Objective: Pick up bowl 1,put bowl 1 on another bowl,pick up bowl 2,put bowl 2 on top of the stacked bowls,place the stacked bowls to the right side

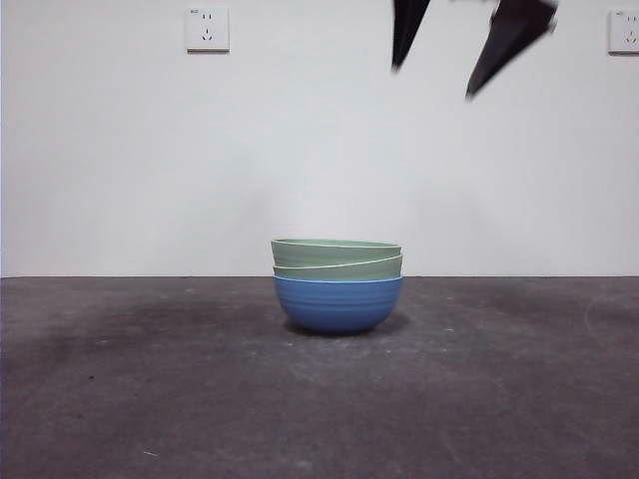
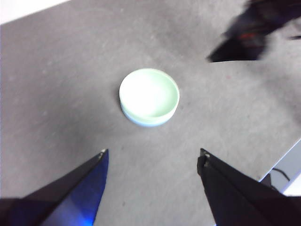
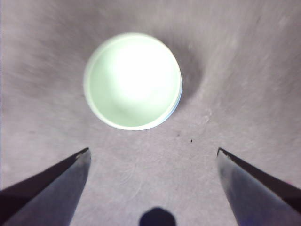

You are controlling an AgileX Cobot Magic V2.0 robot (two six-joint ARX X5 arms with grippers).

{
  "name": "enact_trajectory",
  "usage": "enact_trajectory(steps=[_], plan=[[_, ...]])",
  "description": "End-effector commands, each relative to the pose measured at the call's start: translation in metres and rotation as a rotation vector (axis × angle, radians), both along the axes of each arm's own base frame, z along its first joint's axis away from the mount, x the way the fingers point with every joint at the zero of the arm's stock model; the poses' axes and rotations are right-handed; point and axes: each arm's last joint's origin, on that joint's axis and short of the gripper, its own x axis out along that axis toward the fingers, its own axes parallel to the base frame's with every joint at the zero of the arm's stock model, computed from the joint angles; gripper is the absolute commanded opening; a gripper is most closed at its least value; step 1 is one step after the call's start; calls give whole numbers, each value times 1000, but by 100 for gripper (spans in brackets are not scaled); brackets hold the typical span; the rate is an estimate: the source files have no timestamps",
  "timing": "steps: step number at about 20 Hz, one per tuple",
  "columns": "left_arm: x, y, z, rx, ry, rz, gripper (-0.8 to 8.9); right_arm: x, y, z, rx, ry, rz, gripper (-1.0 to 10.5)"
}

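Observation:
The stacked bowls stand on the dark table in the middle of the front view. The blue ridged bowl (image 1: 337, 304) is at the bottom, with two pale green bowls (image 1: 336, 259) nested in it, the upper one slightly tilted. My right gripper (image 1: 433, 82) hangs open high above and a little to the right of the pile. Its wrist view looks straight down into the top green bowl (image 3: 133, 80), between the spread jaws of the gripper (image 3: 153, 149). My left gripper (image 2: 154, 151) is open and holds nothing, farther back from the pile (image 2: 149, 96). The right arm (image 2: 244, 33) shows there as a dark blur.
A white wall runs close behind the table, with one socket (image 1: 207, 28) at upper left and another (image 1: 624, 30) at the right edge. The table's edge (image 2: 287, 155) shows in the left wrist view, near a dark cable.

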Motion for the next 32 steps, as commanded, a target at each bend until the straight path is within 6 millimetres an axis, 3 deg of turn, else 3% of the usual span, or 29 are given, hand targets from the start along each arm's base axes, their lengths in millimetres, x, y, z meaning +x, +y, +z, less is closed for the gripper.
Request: enact_trajectory(steps=[1, 6, 12, 22, 27, 32], plan=[[-7, 4, 1, 17, -1, 1, 324, 24, 12, -34, -17, 78, -30, 447], [-13, 7, -1, 34, 36, 0, 324, 64, 29, -102, -54, 188, -65, 447], [-13, 7, -1, 34, 38, 0, 324, 89, 29, -148, -21, 259, -87, 441], [-13, 7, -1, 34, 37, 1, 324, 102, 27, -177, 10, 314, -95, 423], [-12, 6, 0, 28, 25, 1, 324, 104, 29, -176, 23, 292, -91, 158], [-12, 6, 0, 28, 25, 1, 324, 103, 29, -177, 36, 308, -86, 121]])
